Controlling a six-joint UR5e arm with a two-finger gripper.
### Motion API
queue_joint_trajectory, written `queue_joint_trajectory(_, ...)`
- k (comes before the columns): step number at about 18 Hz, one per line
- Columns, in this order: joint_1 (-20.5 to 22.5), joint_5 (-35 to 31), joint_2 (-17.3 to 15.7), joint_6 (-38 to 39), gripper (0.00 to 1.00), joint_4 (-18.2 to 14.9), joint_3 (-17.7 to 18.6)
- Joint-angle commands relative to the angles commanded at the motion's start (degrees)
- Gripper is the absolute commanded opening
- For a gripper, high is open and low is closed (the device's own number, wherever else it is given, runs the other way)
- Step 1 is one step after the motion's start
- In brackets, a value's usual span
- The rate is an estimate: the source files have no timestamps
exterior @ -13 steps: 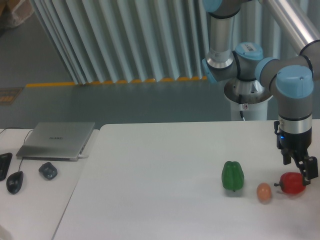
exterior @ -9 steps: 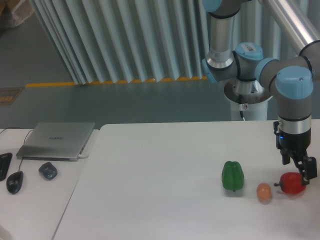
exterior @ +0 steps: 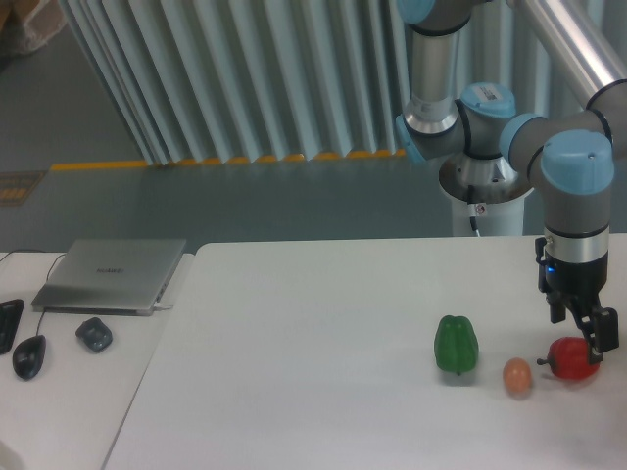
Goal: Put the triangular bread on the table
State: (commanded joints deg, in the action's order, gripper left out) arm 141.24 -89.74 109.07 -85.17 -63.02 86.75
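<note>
White table [exterior: 323, 323], three small items

One robot arm [exterior: 573, 186] with one gripper [exterior: 586, 331] stands over one large white desk [exterior: 323, 343]. On that desk lie three food items in a row: one green pepper [exterior: 457, 344], one small orange-pink ball [exterior: 517, 377], and one red round fruit [exterior: 572, 358]. One adjoining desk [exterior: 59, 392] to the side carries four things: one grey laptop [exterior: 110, 275], two computer mice [exterior: 94, 334], and one dark object [exterior: 8, 321] cut off by the frame edge. No triangular bread is visible, so its count here is zero.
</note>
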Motion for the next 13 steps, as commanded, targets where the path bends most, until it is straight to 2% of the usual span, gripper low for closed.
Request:
queue_joint_trajectory(4,0.4,0.0,0.1,0.3,1.00,0.6,-1.0)
queue_joint_trajectory(9,0.8,0.0,0.4,0.2,1.00,1.1,-0.4)
queue_joint_trajectory(13,3.4,0.2,0.4,0.5,1.00,3.8,0.1)
